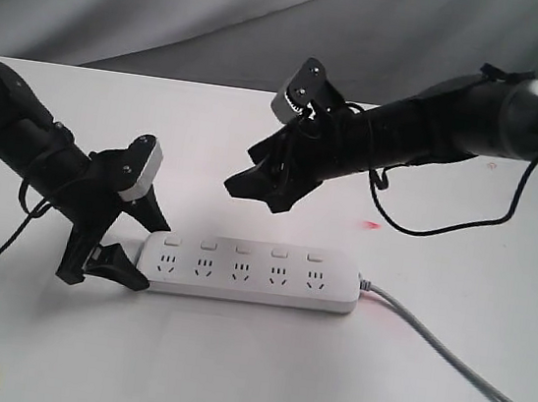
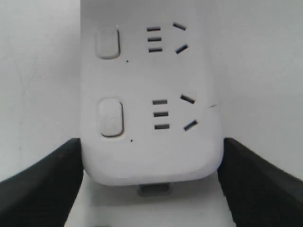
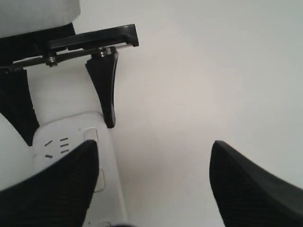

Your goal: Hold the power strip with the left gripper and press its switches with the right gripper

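A long white power strip (image 1: 250, 273) lies flat on a white counter (image 1: 226, 374), roughly central and nearer the front edge. Its five switches (image 1: 243, 250) run in a row along the far side, one above each socket group. A grey cord (image 1: 455, 369) leaves its right end and trails off across the counter toward the front right corner. Behind the counter hangs a creased grey cloth backdrop (image 1: 175, 10).

The left end effector (image 1: 148, 255) is grasping the power strip at its left end. One black finger sits against each long side, and in the left wrist view both fingers (image 2: 42, 184) touch the sides near the rounded end of the strip (image 2: 151, 142). Its matte black arm slopes down from the left, low over the counter, with loose black cable around it.

The right end effector (image 1: 255, 194) hangs in the air above and behind the row of switches, touching nothing. It is released, its fingers (image 3: 246, 184) spread wide with only bare counter between them. Its dark arm reaches in from the upper right, angled downward to the left.
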### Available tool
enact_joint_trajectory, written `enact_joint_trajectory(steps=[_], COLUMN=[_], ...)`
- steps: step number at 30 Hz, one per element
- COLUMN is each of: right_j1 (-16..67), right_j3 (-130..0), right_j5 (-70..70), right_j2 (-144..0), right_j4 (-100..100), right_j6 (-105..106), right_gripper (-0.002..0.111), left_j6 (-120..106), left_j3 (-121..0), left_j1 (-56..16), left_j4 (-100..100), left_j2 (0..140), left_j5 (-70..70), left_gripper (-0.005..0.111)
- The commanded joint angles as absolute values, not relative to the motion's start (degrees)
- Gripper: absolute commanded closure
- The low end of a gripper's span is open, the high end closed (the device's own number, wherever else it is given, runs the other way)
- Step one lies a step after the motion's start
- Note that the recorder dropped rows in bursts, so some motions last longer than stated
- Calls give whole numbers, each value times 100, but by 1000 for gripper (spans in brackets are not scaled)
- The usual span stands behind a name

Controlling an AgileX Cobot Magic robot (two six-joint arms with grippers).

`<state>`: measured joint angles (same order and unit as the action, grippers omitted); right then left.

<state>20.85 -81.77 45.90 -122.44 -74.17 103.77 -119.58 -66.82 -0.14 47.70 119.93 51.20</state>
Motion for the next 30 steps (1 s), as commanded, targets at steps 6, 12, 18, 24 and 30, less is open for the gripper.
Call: enact_joint_trajectory(steps=[6, 12, 18, 24, 30], right_j1=[2542, 2744, 2803, 2874, 2914], right_j3=[-8954, -9626, -9711, -9711, -9711], right_j5=[4603, 4944, 5018, 4995, 4744], right_j2=[-12866, -13351, -13481, -13635, -13735], right_j4=[-7704, -7331, -6832, -6841, -6805], right_j6=[10618, 10025, 9769, 9756, 9756], right_gripper=[46, 46, 46, 46, 46], left_j6=[-11974, -11959, -11959, -11959, -11959], left_j3=[-6683, -6683, -6683, -6683, -6683], left_j1=[-19, -19, -19, -19, -19], left_j4=[4563, 4581, 4604, 4604, 4604], left_j2=[12010, 12010, 12010, 12010, 12010], left_j5=[4779, 4779, 4779, 4792, 4792], left_gripper=[55, 55, 55, 55, 55])
